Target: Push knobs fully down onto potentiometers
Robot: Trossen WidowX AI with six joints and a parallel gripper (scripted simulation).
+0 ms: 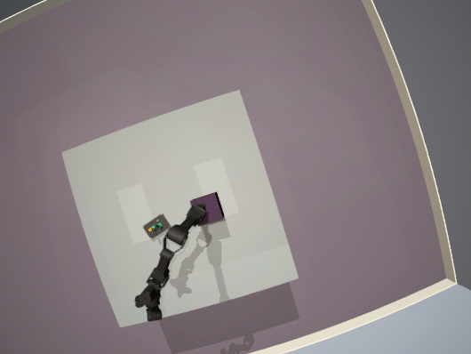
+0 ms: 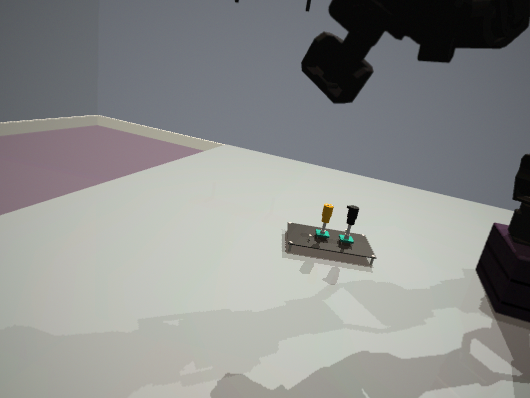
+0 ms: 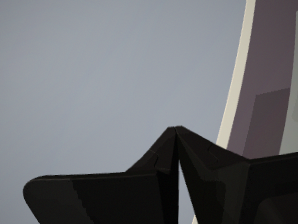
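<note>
The circuit board (image 1: pixel 163 229) (image 2: pixel 300 233) stands on short legs on the table. A yellow-orange knob (image 1: pixel 150 229) (image 2: pixel 327 213) stands upright on its shaft, with bare shaft showing between it and its green potentiometer (image 2: pixel 322 234). A black knob (image 2: pixel 352 215) stands likewise above the other green potentiometer (image 2: pixel 346 239), also with bare shaft below. Both potentiometers sit on the board. My gripper (image 3: pixel 175 133) is shut and empty, its fingertips together. It is away from the board, and the wrist view shows neither board nor knobs.
The arm's purple base block (image 1: pixel 213 206) (image 2: pixel 505 267) stands beside the board. The arm (image 1: pixel 177 236) reaches from it past the board toward the table's near edge. The pale table (image 1: pixel 178 147) (image 2: pixel 175 240) has that edge close to the arm's far end.
</note>
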